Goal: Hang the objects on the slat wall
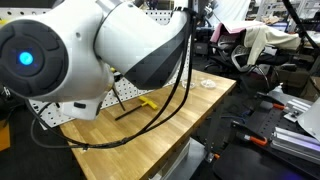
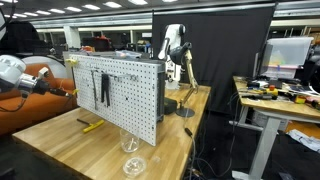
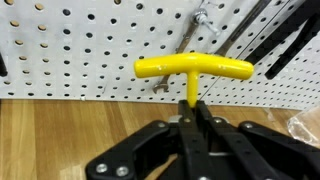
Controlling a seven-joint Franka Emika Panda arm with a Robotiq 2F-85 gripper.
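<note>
T-handle tool (image 3: pixel 193 68): yellow plastic crossbar, thin black metal shaft. Probably light and rigid; the smooth shaft may pivot. Hand (image 3: pixel 193 108) is clamped on the shaft just below the crossbar. Crossbar stands above the hand, close before the pegboard (image 3: pixel 80 45).

In the wrist view the shaft of the yellow T-handled tool (image 3: pixel 193 68) disappears between the closed jaws, and dark tools (image 3: pixel 285 35) on the pegboard (image 3: pixel 80 45) run off the top edge. In an exterior view the arm (image 1: pixel 120 45) blocks most of the pegboard and hides the jaws.
</note>
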